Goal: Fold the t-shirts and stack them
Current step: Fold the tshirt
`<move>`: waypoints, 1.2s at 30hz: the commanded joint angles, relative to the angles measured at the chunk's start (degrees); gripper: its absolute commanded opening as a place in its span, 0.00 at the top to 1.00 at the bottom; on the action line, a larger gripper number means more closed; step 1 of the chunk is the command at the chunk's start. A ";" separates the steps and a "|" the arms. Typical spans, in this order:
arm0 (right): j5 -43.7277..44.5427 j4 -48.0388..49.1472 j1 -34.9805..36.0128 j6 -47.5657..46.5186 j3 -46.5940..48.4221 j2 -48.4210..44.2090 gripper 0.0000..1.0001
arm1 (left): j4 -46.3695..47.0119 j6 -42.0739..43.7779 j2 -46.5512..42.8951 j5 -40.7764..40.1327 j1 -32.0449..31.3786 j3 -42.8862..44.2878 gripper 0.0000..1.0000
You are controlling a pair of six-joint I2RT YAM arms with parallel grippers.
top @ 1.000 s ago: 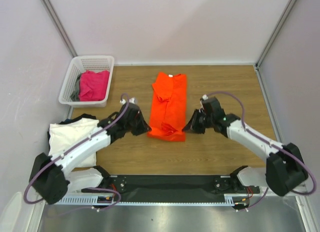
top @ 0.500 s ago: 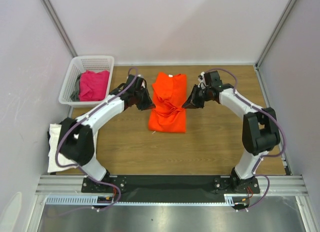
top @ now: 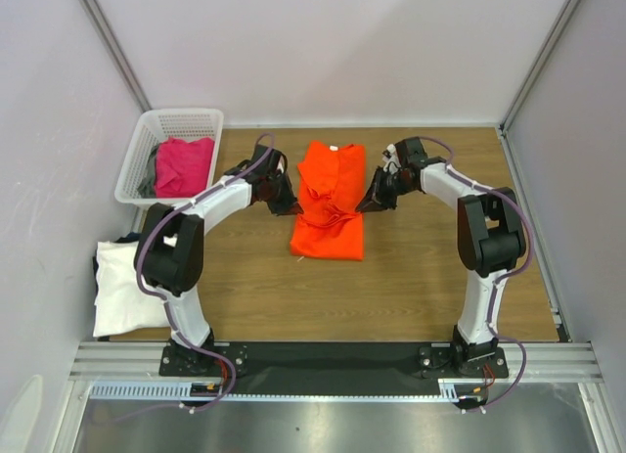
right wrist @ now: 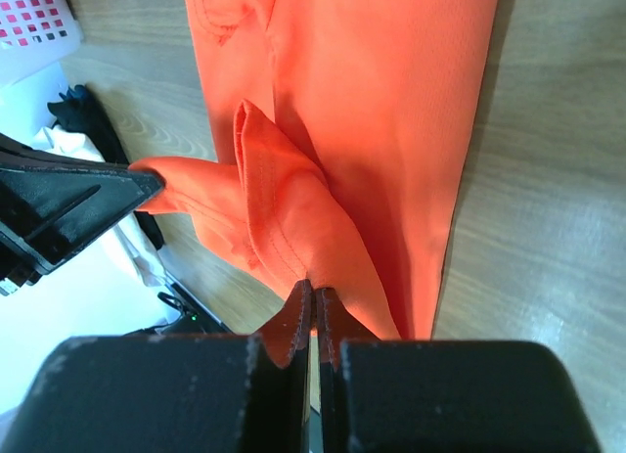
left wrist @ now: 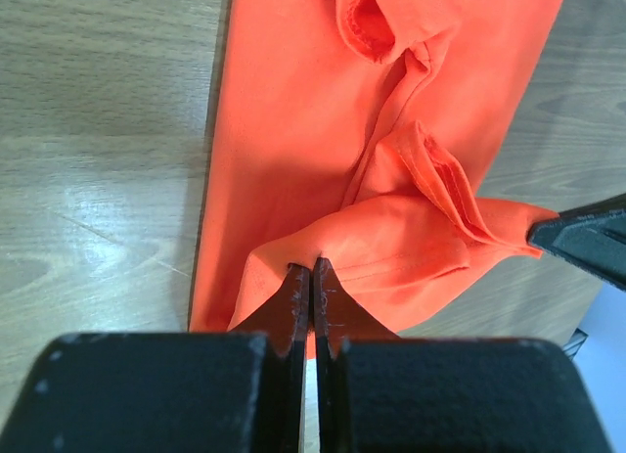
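The orange t-shirt lies lengthwise between the near and far edges of the desk, and the left jaws and right jaws each pinch a hem corner over its middle, the collar beyond.

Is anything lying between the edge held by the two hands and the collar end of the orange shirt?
Yes, a folded-in sleeve of the shirt. The left hand and right hand pinch the shirt; the sleeve lies on its far half. The basket stands apart, at the left.

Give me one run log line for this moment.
phase: folding orange t-shirt | left gripper: shut on hem corner | right gripper: shut on hem corner | hem: raised over shirt's middle
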 commanded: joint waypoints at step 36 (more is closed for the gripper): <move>-2.87 -1.99 -3.12 -6.73 12.53 11.81 1.00 | 6.84 3.70 10.43 1.64 2.73 9.11 1.00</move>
